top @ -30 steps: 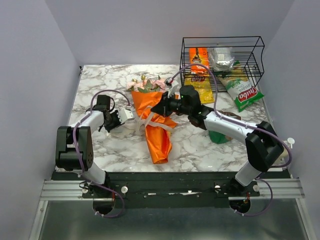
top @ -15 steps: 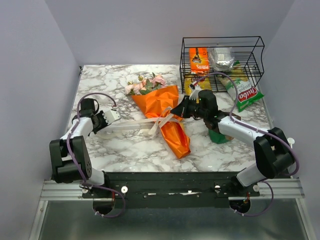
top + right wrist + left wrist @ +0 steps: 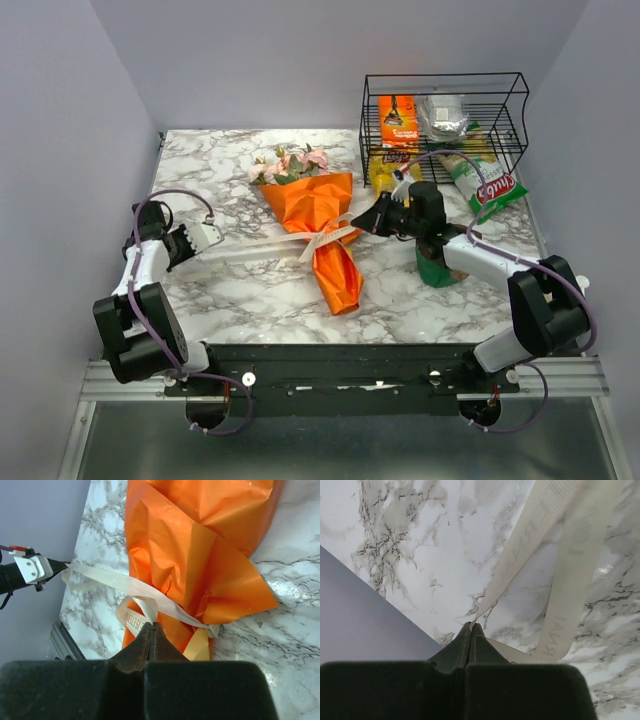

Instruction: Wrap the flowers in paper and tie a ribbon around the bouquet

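The bouquet [image 3: 325, 228] lies about mid-desk, its flowers [image 3: 290, 165] toward the far left and its tail pointing to the near right. The orange paper [image 3: 318, 200] is wrapped around the stems as a cone, pinched to a narrow waist and flaring again below it. The cream ribbon [image 3: 255, 247] crosses that waist, with small loops just beside it. From there a doubled length of ribbon runs leftward, straight and low over the marble desk [image 3: 250, 290].

The left end effector [image 3: 213, 236] sits near the left edge of the desk, well apart from the bouquet. Its fingers are pressed fully together on the far end of the ribbon, and the left wrist view shows two strands leaving the closed tips. The right end effector [image 3: 362, 222] is just right of the waist, its fingers likewise closed tight, nipping a lettered loop of ribbon above the paper.

At the far right stands a black wire basket [image 3: 445, 80] holding an orange snack packet [image 3: 397, 118] and a silvery bag [image 3: 445, 115]. A yellow packet [image 3: 385, 172] and a green-and-white packet [image 3: 487, 185] lie at its near side. A dark green object [image 3: 436, 272] sits under the right arm.
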